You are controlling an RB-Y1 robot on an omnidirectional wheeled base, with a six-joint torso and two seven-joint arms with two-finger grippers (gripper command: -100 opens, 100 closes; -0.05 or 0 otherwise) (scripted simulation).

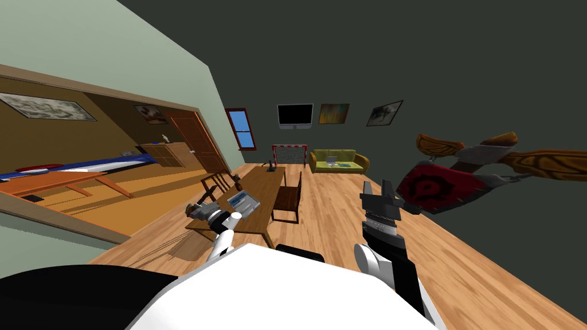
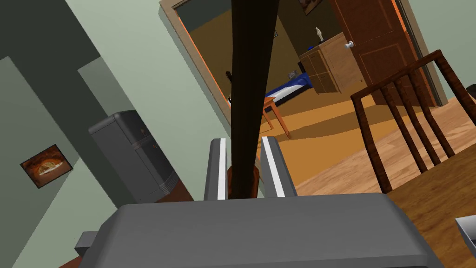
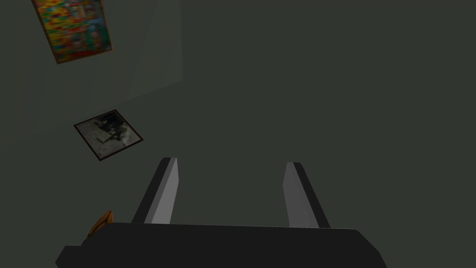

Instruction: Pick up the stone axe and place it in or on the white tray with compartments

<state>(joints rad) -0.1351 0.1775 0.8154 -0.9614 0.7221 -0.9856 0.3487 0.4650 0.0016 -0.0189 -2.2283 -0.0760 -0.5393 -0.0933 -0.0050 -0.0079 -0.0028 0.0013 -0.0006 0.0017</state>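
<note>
My left gripper [image 2: 244, 142] is shut on a dark brown shaft [image 2: 251, 70], the axe's handle, which runs straight up between the fingers and out past the picture's edge. In the head view that gripper [image 1: 200, 210] hangs by the near left corner of the wooden table [image 1: 269, 180], with the grey axe head [image 1: 192, 209] beside it. The pale tray with compartments [image 1: 243, 202] lies on the table just right of that hand. My right gripper [image 1: 378, 186] is raised on the right side, open and holding nothing [image 3: 230, 160].
A brown chair [image 1: 286, 200] stands at the table's right side and another [image 1: 216, 182] at its left, its back [image 2: 404, 116] close to my left hand. A red shield with crossed axes [image 1: 441, 186] hangs on the dark wall near my right gripper. A green sofa [image 1: 338, 160] stands at the far end.
</note>
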